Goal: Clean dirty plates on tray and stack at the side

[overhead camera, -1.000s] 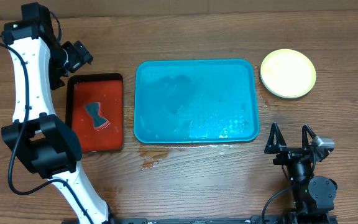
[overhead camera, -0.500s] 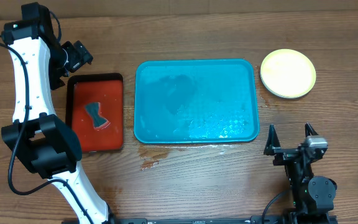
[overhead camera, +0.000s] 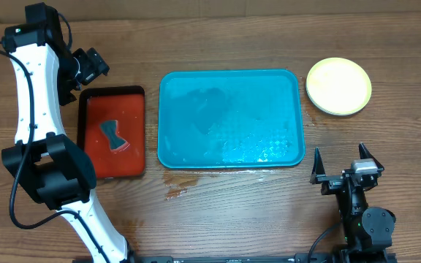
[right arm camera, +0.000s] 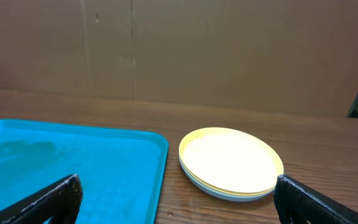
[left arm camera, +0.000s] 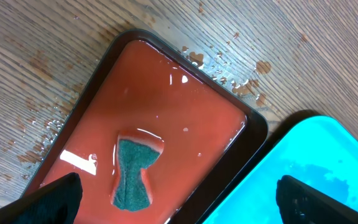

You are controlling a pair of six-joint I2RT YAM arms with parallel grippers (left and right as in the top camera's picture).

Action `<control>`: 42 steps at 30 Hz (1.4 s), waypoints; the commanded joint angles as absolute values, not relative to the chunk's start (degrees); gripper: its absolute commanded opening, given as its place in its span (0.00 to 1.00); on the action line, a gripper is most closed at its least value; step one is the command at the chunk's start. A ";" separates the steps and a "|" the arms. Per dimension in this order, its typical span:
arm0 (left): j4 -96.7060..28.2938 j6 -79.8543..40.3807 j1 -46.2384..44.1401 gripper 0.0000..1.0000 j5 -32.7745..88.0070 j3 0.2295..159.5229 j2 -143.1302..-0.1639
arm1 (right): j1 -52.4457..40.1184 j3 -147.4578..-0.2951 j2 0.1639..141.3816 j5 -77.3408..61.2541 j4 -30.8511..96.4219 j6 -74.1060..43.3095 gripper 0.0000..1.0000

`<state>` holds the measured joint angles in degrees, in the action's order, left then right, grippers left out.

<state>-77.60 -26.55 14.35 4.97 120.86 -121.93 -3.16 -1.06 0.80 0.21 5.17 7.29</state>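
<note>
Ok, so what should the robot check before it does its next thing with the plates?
1. The large teal-blue rectangular plastic tray has no plates left on it: ok.
2. The round plastic plates are stacked on the wooden table beside that tray: ok.
3. The top plate has no smears: ok. The plates underneath are hidden: cannot tell.
4. The left pincer is open and empty, above the small red tray holding the green sponge: ok.
5. The right pincer is open and empty: ok.
6. The table is dry: not ok, there are water spots in front of the teal tray.
</note>
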 commanded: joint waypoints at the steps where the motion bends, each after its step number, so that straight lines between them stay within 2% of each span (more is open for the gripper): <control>1: -77.56 -25.47 14.22 1.00 5.41 121.60 -120.97 | -3.57 -0.47 0.16 -0.05 4.86 7.09 1.00; 32: -80.58 -24.53 14.24 1.00 4.93 121.60 -120.81 | -3.57 -0.47 0.16 -0.05 4.84 7.09 1.00; 39: -77.01 -9.65 9.43 1.00 4.93 120.27 -112.38 | -3.57 -0.47 0.16 -0.05 4.86 7.09 1.00; 42: -74.17 0.91 4.95 1.00 4.93 116.77 -105.49 | -3.57 -0.47 0.16 -0.05 4.86 7.09 1.00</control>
